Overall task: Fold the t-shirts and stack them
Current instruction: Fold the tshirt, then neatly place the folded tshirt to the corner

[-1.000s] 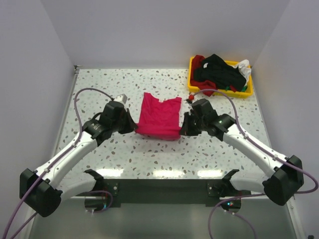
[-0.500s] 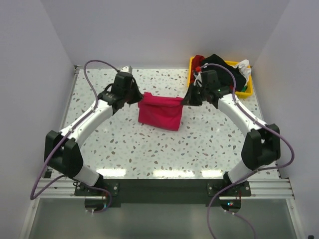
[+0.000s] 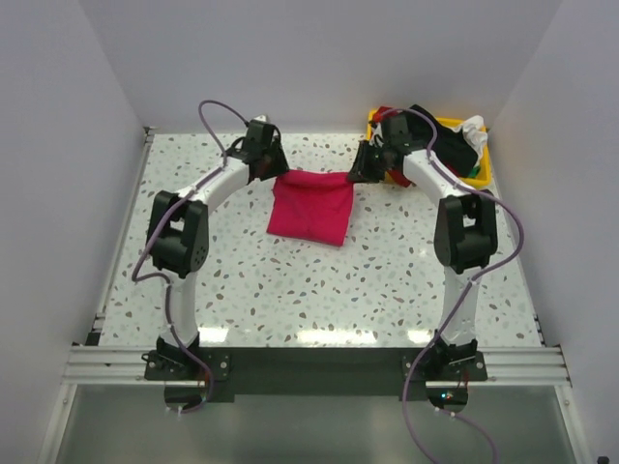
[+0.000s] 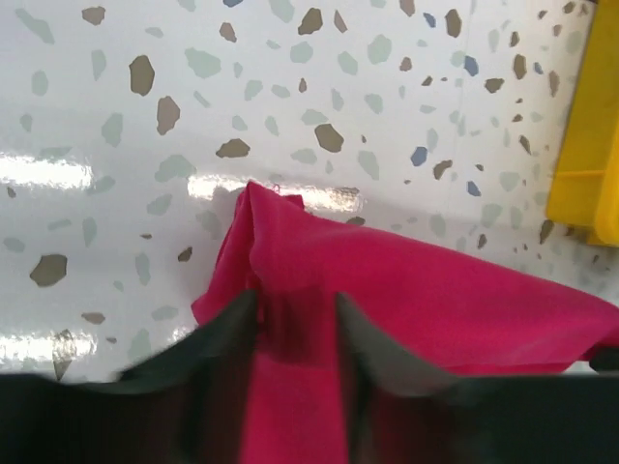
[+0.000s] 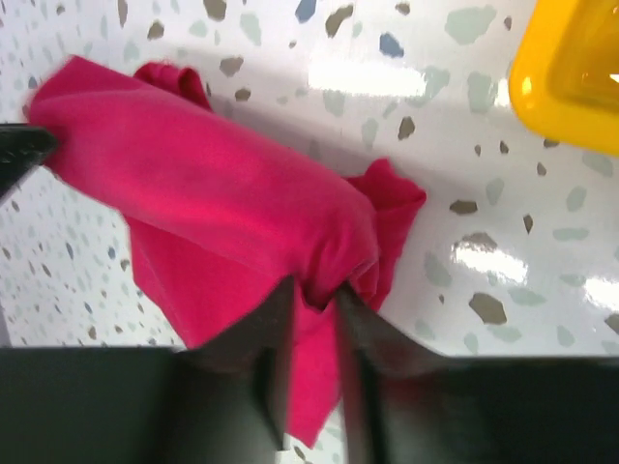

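The crimson-pink t-shirt [image 3: 311, 205] lies folded in a rough square at the far middle of the table. Both arms reach far out to its far edge. My left gripper [image 3: 274, 174] is at the far left corner; its fingers [image 4: 227, 329] stand apart, open, with pink cloth [image 4: 406, 290] lying loose between them. My right gripper [image 3: 356, 176] is at the far right corner, open by a narrow gap, with a bunched fold of the shirt [image 5: 242, 203] between its tips. Black, dark red, white and green t-shirts [image 3: 437, 137] lie heaped in the bin.
The yellow bin [image 3: 486, 164] stands at the far right corner, close behind the right gripper; its wall shows in the left wrist view [image 4: 590, 145] and the right wrist view [image 5: 571, 87]. White walls enclose the speckled table [image 3: 290, 280] on three sides.
Both arms carried the shirt's near edge up and over to the far edge, folding it in half. Both grippers, shut on the cloth before, have now parted their jaws.
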